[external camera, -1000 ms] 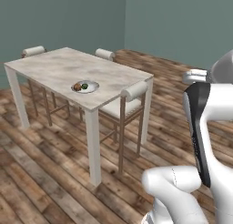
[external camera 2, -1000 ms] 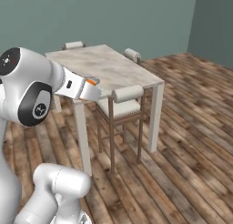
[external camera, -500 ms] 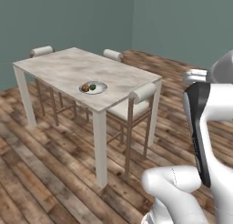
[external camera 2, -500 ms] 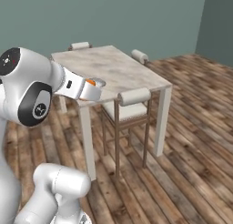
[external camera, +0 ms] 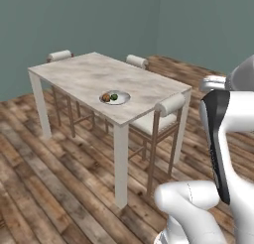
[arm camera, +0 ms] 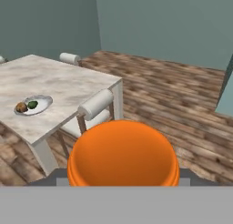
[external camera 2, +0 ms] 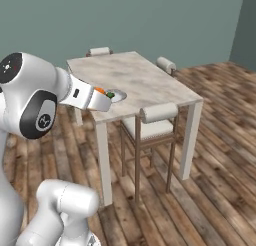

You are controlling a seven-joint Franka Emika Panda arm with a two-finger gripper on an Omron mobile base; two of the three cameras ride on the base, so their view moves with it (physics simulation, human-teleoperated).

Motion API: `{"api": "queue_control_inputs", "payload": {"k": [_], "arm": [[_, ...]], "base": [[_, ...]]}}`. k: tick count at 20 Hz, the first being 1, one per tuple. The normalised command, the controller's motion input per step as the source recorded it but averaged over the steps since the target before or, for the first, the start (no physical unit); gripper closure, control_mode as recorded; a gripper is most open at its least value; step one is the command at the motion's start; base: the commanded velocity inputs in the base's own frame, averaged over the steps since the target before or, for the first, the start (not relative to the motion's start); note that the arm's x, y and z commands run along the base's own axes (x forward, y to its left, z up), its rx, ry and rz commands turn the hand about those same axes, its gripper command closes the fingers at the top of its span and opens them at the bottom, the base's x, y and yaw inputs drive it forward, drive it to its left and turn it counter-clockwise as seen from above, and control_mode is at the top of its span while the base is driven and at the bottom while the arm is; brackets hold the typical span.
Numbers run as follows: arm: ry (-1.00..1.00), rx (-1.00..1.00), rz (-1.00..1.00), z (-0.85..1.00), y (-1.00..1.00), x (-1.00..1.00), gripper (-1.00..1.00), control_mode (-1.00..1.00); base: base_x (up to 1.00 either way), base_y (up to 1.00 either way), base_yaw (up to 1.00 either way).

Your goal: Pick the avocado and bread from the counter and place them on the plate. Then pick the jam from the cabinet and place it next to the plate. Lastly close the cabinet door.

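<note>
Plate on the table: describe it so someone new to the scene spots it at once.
Start at the pale marbled table on the wood floor, with chairs tucked along its sides. The plate is the small round light dish near the long edge, close to the front corner leg and the chair with the rolled backrest. It is the sole item on the tabletop, holding a brownish bread and a green avocado.

Both base views look forward and down from behind the arm, well back from the tabletop (external camera: 89, 72): the left one sees it from its long side, the right one from nearer its end. The hand view looks along the hand, over an orange lid (arm camera: 123, 152) close to the lens. All three share the tabletop, its plate (external camera: 121, 100) and the near chair (external camera 2: 150, 127).
</note>
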Motion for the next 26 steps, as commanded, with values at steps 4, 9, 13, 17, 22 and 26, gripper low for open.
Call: {"api": "queue_control_inputs", "payload": {"k": [4,9,13,17,22,26], "arm": [[0.0,0.0,0.0,0.0,0.0,0.0,1.0,1.0],[0.0,0.0,0.0,0.0,0.0,0.0,1.0,1.0],[0.0,0.0,0.0,0.0,0.0,0.0,1.0,1.0],[0.0,0.0,0.0,0.0,0.0,0.0,1.0,1.0],[0.0,0.0,0.0,0.0,0.0,0.0,1.0,1.0],[0.0,0.0,0.0,0.0,0.0,0.0,1.0,1.0]], "base": [[0.51,-0.03,0.18],[0.5,-0.07,0.17],[0.51,-0.11,0.18],[0.51,-0.16,0.19],[0.48,-0.19,0.2],[0.43,-0.27,0.23]]}}
